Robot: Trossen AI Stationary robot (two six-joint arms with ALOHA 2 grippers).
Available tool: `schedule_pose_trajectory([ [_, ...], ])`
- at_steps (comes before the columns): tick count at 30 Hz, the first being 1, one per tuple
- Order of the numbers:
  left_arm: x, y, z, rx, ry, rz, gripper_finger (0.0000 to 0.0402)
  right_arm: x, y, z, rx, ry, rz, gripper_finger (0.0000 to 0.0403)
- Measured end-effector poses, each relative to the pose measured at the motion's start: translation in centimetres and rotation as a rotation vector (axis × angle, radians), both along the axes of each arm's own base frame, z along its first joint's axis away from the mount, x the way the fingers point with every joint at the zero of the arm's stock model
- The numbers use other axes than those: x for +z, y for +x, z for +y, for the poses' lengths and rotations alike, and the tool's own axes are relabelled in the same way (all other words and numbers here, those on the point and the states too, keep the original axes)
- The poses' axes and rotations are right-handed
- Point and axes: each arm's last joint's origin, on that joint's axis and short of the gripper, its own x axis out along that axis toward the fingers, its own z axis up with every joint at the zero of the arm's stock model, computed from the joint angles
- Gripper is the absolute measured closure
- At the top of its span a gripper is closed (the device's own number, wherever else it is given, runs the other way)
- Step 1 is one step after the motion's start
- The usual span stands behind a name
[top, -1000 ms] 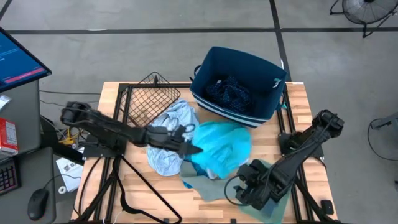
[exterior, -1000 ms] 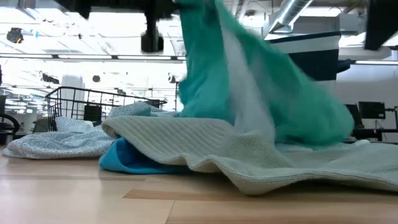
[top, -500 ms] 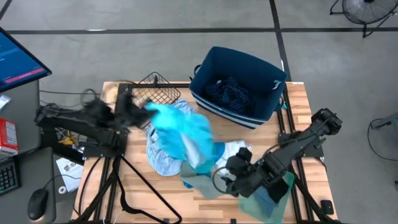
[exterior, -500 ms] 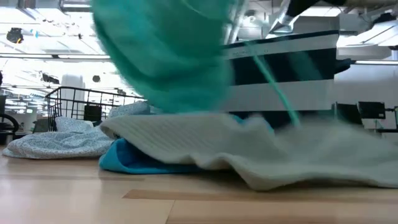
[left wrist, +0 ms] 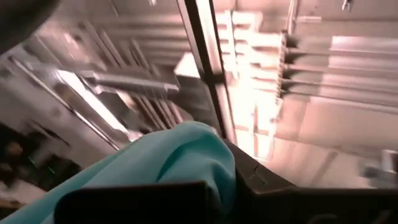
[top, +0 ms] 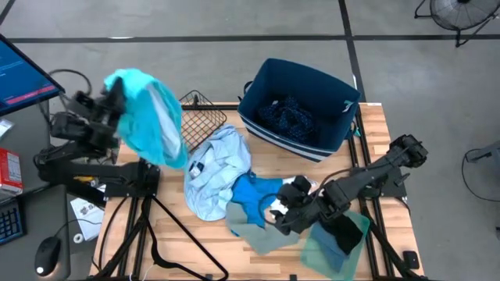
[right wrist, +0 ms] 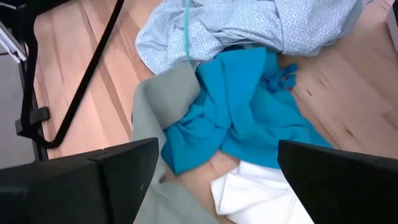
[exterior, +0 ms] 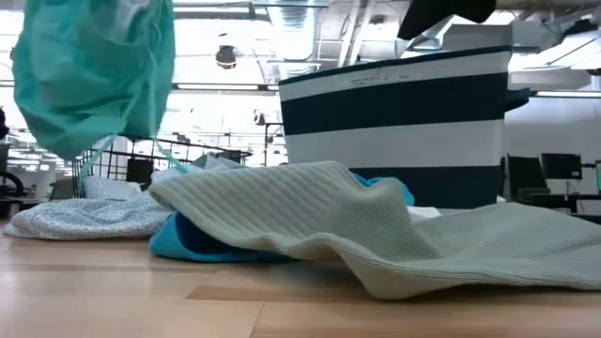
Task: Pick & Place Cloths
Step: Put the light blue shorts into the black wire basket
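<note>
table [top: 172, 226]: wood, cloths heaped mid.
my left gripper [top: 117, 105]: raised off the table edge, clamped on turquoise cloth [top: 148, 117], hanging below.
my right gripper [right wrist: 214, 180]: fingers wide apart, empty, blue cloth [right wrist: 249, 106] & white cloth [right wrist: 255, 190] just ahead.

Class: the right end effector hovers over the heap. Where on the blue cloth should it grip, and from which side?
Judging by its pose, grip the blue cloth at the bunched, raised folds in its middle, coming down at a slant from the right. Its edges tuck under the grey cloth and the pale shirt. The right end effector is open above it.
</note>
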Motion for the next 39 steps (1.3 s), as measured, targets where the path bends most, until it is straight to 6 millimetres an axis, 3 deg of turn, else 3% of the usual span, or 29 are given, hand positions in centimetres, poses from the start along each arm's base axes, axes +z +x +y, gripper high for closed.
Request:
schedule_pose_trajectory([
  [7,4.9,-1.1,0.1,0.151,0.14,-0.039,0.0401,0.1,0.3,-0.3,-0.013,0.01,-0.017,0.0081],
  [14,8.0,2.2,0.9,0.262,0.216,0.042,0.0401,0.2,0.5,-0.3,-0.017,0.02,-0.034,0.0081],
  [20,8.0,5.0,2.5,0.473,0.251,0.203,0.0401,0.2,0.5,-0.3,-0.017,0.021,-0.034,0.0081],
  [26,7.4,5.6,4.5,0.739,0.197,0.351,0.0401,0.2,0.3,0.1,-0.01,0.027,-0.035,0.0081],
  [32,7.2,6.0,6.0,0.736,0.215,0.346,0.0401,0.2,0.3,0.1,-0.009,0.026,-0.034,0.0081],
  [39,5.9,8.4,7.6,0.761,0.219,0.496,0.0401,0.2,0.4,0.0,-0.011,0.016,-0.036,0.0081],
])
